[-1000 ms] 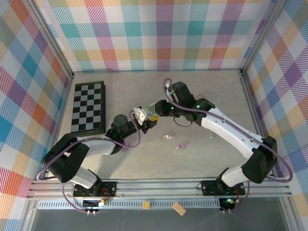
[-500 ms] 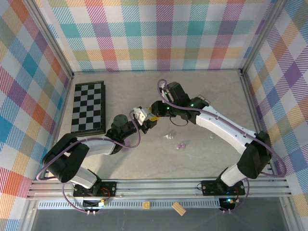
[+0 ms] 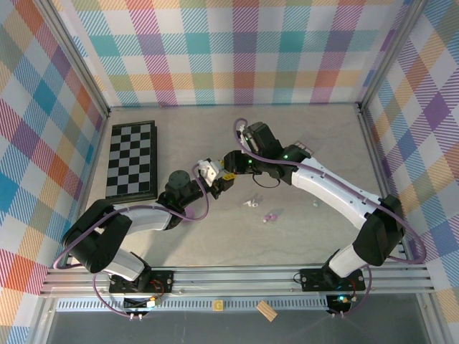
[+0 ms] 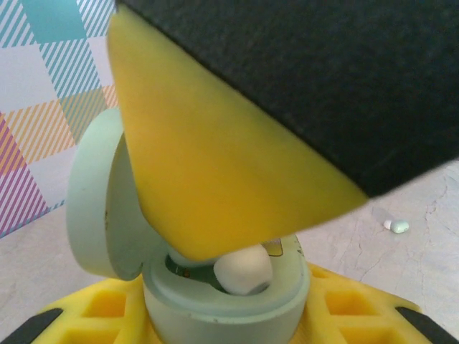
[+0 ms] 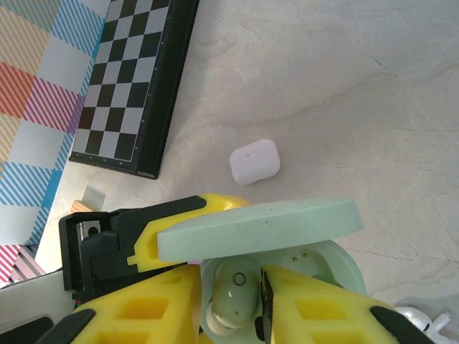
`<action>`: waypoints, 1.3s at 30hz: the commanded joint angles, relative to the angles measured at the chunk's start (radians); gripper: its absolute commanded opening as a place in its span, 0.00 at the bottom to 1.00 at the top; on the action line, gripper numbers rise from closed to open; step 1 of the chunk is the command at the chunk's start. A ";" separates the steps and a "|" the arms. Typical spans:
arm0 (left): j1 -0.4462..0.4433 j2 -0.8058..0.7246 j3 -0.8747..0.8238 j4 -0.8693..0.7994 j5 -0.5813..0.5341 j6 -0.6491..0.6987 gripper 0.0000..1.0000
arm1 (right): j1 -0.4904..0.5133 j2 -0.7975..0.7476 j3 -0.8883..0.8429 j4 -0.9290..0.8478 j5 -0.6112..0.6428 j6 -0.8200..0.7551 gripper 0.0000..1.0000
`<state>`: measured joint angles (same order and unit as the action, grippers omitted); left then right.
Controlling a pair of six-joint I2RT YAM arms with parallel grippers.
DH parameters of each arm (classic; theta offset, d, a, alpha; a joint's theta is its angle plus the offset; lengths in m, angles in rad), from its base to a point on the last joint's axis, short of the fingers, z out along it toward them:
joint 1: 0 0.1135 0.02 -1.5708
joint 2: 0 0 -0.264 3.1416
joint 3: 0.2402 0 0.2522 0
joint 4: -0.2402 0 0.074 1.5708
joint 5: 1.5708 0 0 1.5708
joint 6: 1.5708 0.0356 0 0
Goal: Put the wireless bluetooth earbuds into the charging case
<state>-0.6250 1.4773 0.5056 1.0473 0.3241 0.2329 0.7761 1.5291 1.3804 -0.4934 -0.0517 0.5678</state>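
Grey marbled table [image 3: 315, 143] seen from above, and the two arms met tip to tip just left of the frame's centre. The left gripper [image 3: 217, 180] reached up from the lower left and the right gripper [image 3: 229, 165] came across from the right, the pair touching or nearly so. What sat between them was too small to read there. Below and right of them lay a loose whitish earbud [image 3: 251, 203], with a lilac earbud [image 3: 271, 216] just beside it toward the lower right. A tiny pale bit [image 3: 314, 203], too small to name, lay well apart further right. The folded chessboard [image 3: 133, 159] lay at the left.

Over to the left wrist: the mint-green charging case [image 4: 229, 304] sat low in the centre, clamped between the left gripper's yellow fingers, its lid [image 4: 92, 208] hinged open to the left. A pale seated earbud [image 4: 244, 271] showed in the well, with one yellow finger of the right gripper directly over it.

Right wrist: its two yellow fingers straddled the seated earbud at bottom centre, a narrow gap between them. Whether they pinched it or stood just clear, I could not tell. The lid crossed mid-frame, a small white case [image 5: 254, 161] lay on the table above it, and the chessboard was in the upper left.
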 commanded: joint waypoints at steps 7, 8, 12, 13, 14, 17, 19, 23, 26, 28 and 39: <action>0.002 -0.025 -0.001 0.046 0.020 0.008 0.38 | 0.008 -0.034 -0.026 0.026 -0.019 -0.027 0.30; 0.002 -0.022 -0.001 0.049 0.021 0.006 0.37 | 0.007 -0.036 -0.029 0.026 -0.019 -0.029 0.29; 0.003 -0.020 -0.001 0.059 0.024 -0.001 0.37 | 0.008 -0.037 -0.041 0.031 -0.010 -0.030 0.25; 0.002 -0.021 0.000 0.059 0.026 -0.002 0.37 | 0.007 -0.037 -0.046 0.035 -0.008 -0.032 0.23; 0.002 -0.022 0.000 0.059 0.026 -0.003 0.37 | 0.008 -0.041 -0.056 0.054 -0.008 -0.029 0.23; 0.002 -0.025 -0.001 0.059 0.023 -0.007 0.37 | 0.008 -0.063 -0.102 0.127 -0.008 -0.023 0.22; 0.002 -0.027 -0.002 0.059 0.021 -0.007 0.37 | 0.008 -0.077 -0.129 0.170 -0.004 -0.023 0.21; 0.002 -0.031 -0.002 0.059 0.019 -0.008 0.37 | 0.008 -0.096 -0.171 0.229 0.020 -0.024 0.19; 0.002 -0.031 -0.001 0.060 0.020 -0.009 0.37 | 0.008 -0.098 -0.196 0.268 0.027 -0.024 0.19; 0.002 -0.032 -0.001 0.061 0.018 -0.009 0.37 | 0.008 -0.095 -0.214 0.304 0.024 -0.022 0.19; 0.002 -0.028 0.005 0.065 0.009 -0.019 0.37 | 0.015 -0.132 -0.303 0.411 0.054 -0.040 0.18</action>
<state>-0.6193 1.4750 0.5053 1.0389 0.3134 0.2249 0.7853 1.4147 1.1007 -0.1143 -0.0238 0.5533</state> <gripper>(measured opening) 0.372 0.184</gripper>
